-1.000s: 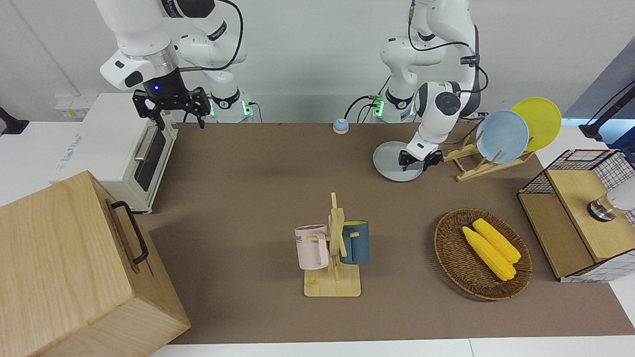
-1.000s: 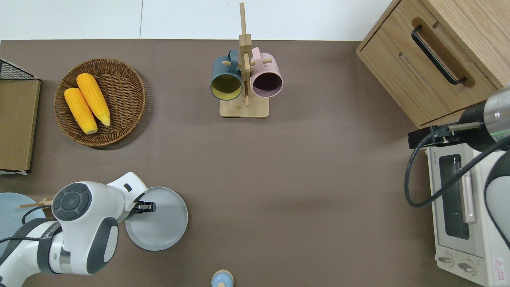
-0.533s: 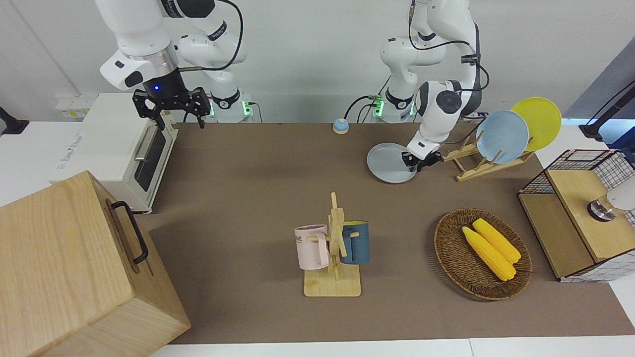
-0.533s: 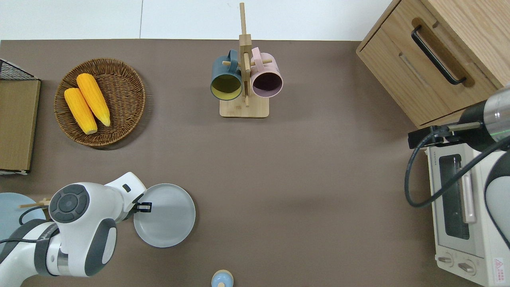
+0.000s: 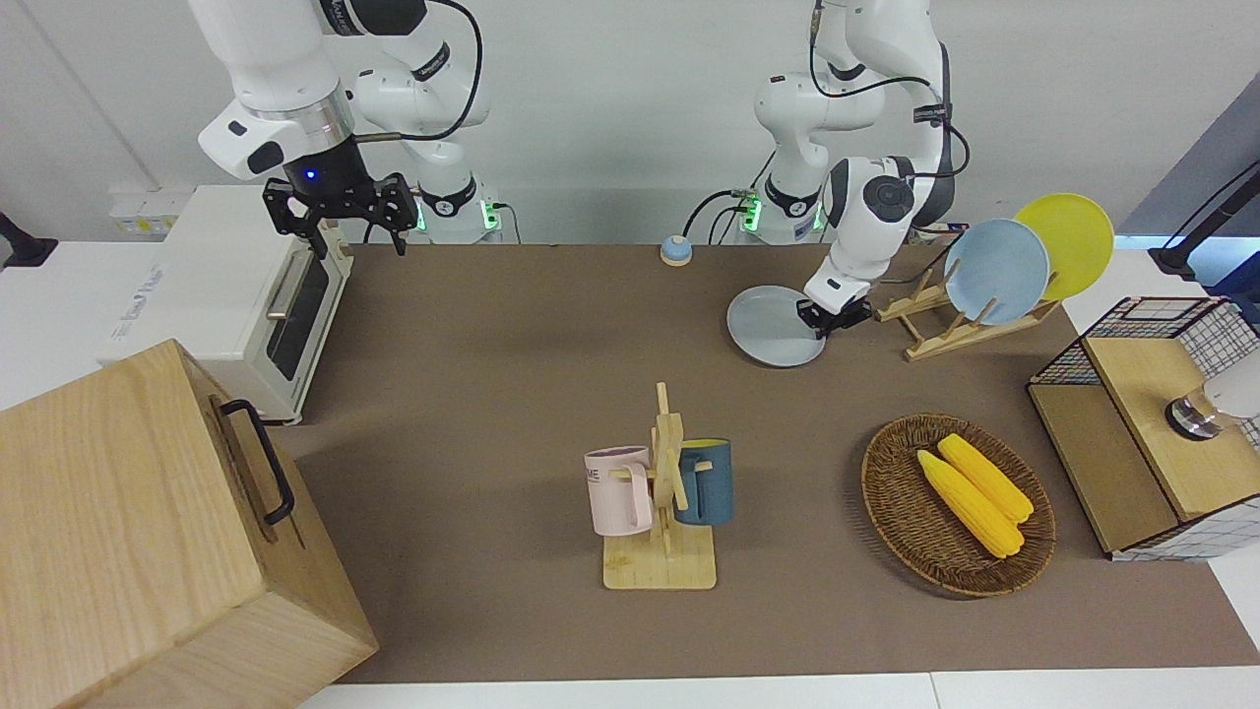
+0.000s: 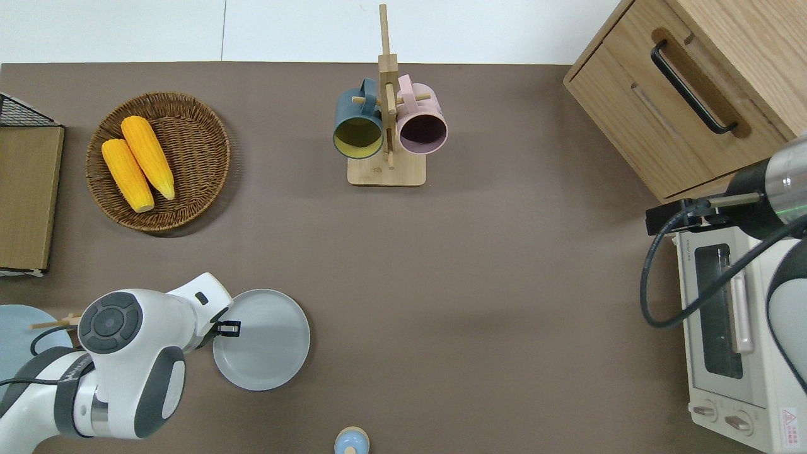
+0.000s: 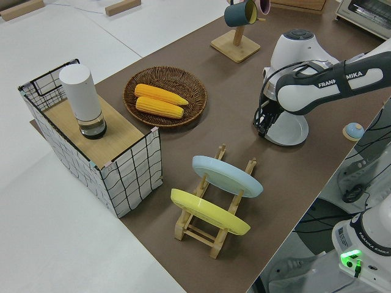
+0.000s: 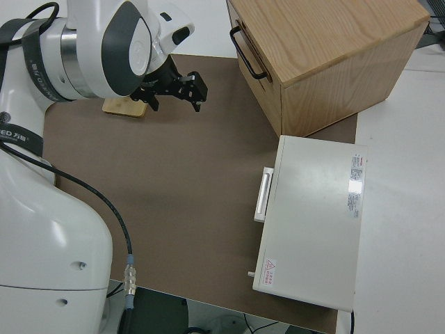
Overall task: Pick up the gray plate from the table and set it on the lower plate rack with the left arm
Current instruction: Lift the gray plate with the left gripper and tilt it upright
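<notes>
Left gripper (image 5: 833,317) clamps the rim of the gray plate (image 6: 263,340), which lies flat on the table (image 6: 504,302), near the edge nearest the robots and toward the left arm's end. Just beside it stands the lower plate rack (image 5: 945,330), carrying a light blue plate (image 5: 996,271) and a yellow plate (image 5: 1073,241). Right arm is parked, fingers spread.

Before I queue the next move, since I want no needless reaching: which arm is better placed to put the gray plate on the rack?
Left. Its end effector already grips the gray plate at its rim, beside the lower plate rack. The right arm is parked at the table's opposite end.
</notes>
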`<state>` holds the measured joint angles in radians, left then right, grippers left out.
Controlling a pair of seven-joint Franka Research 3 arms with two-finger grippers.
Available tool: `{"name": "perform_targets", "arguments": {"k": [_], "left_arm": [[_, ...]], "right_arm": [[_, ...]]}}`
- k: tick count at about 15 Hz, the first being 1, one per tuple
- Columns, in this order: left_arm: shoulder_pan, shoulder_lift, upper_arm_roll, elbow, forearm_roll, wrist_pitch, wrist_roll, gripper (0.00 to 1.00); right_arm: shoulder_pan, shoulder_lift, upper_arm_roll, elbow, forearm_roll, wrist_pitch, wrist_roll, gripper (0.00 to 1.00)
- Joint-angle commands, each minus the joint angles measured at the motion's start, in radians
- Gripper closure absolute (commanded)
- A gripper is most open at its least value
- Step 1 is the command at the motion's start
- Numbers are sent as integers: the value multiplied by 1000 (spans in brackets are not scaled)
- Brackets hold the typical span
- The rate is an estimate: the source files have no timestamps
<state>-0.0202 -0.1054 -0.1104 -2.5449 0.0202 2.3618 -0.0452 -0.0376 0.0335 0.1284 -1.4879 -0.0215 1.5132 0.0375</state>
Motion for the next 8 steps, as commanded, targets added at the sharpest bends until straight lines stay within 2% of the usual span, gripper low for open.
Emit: {"name": "perform_targets", "arguments": {"k": [1,5,8], "left_arm": [[8,-14,6,29,15,-68,-1,1000],[8,-57,9,116,15,-240,4,1000],[11,-112,18,205,14,-425,8,1000]], "right_arm": [[-22,9,20,21,-3,-16,13,17],[-22,9,20,20,-3,-16,13,17],[-22,9,20,20,-3,-16,13,17]]}}
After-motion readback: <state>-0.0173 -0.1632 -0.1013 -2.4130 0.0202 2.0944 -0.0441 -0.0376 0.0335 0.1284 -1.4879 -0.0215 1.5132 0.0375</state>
